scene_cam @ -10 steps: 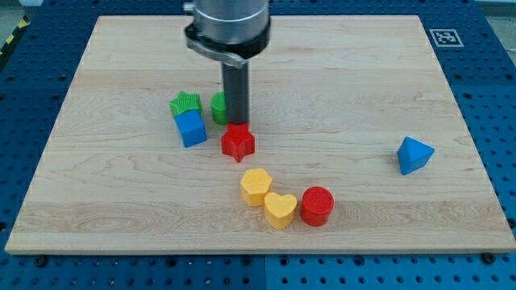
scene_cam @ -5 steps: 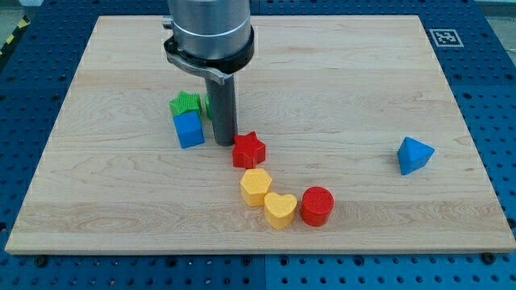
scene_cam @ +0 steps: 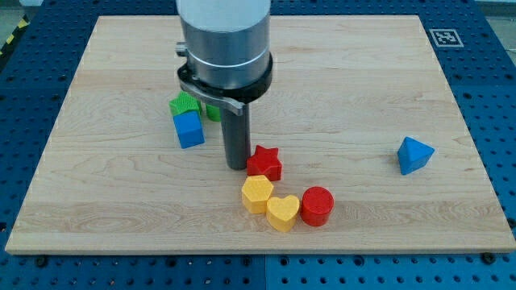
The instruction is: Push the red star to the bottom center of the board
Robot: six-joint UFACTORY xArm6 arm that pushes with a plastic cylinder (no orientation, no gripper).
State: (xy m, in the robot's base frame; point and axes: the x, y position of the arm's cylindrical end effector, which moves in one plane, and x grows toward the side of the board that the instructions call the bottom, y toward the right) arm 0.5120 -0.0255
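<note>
The red star lies near the middle of the wooden board, just below centre. My tip stands on the board right against the star's left side. A yellow hexagon block sits just below the star, touching or nearly touching it. A yellow heart and a red cylinder continue that row toward the view's right.
A blue cube and a green block sit left of the rod. Another green block is mostly hidden behind the arm. A blue triangular block lies at the view's right.
My tip moved down and to the view's right. The red star slid down and right with it, toward the yellow hexagon, which shifted slightly.
</note>
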